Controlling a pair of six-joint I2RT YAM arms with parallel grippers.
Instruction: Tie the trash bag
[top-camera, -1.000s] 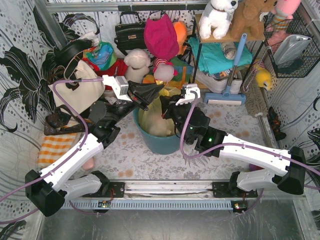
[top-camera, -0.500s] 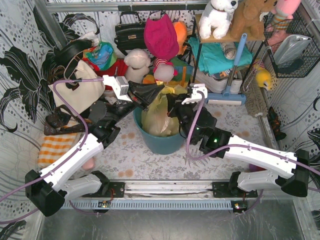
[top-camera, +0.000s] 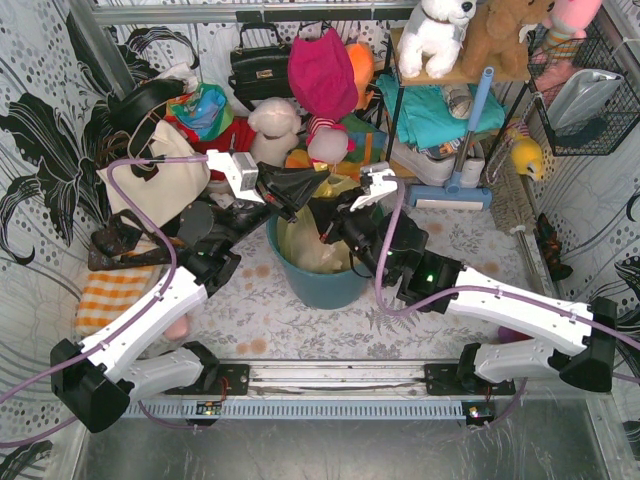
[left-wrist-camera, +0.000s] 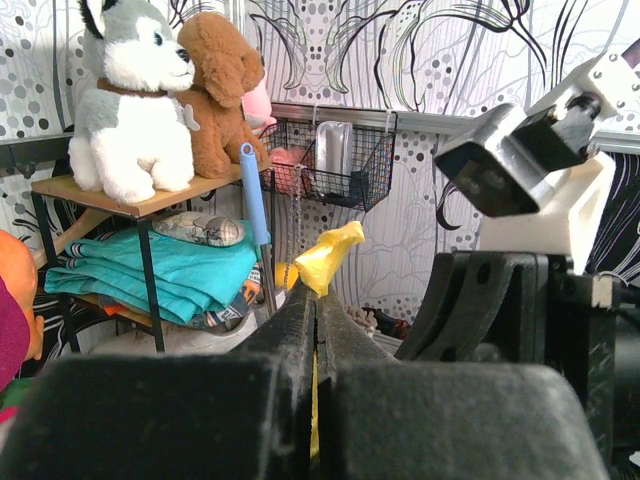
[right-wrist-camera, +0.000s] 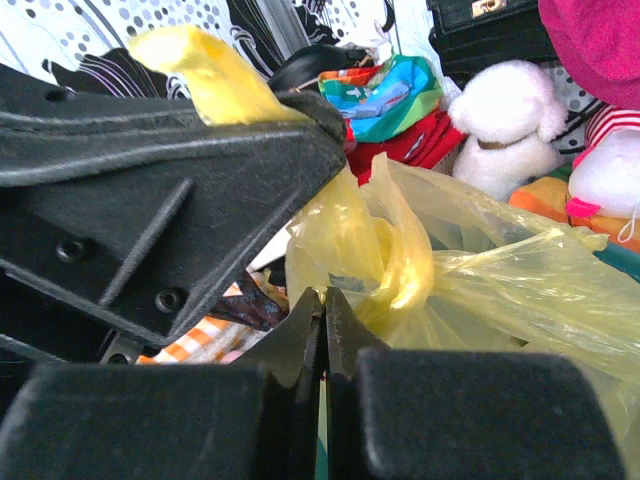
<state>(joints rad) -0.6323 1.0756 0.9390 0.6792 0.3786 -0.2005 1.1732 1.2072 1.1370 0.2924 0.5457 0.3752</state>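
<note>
The yellow trash bag sits in the teal bin; its handle strips are twisted into a knot above its mouth. My left gripper is shut on one handle strip, whose end pokes out past the fingertips. In the right wrist view that gripper is at upper left, with the strip end above it. My right gripper is shut on a fold of the bag plastic just left of the knot.
A cream tote bag and an orange checked cloth lie left of the bin. Stuffed toys, a black handbag and a shelf with teal cloth crowd the back. A wire basket hangs at right.
My right gripper pulled right and lifted the bag half a second ago, then came back left and lower over the bin. My left gripper has stayed put, holding its strip.
</note>
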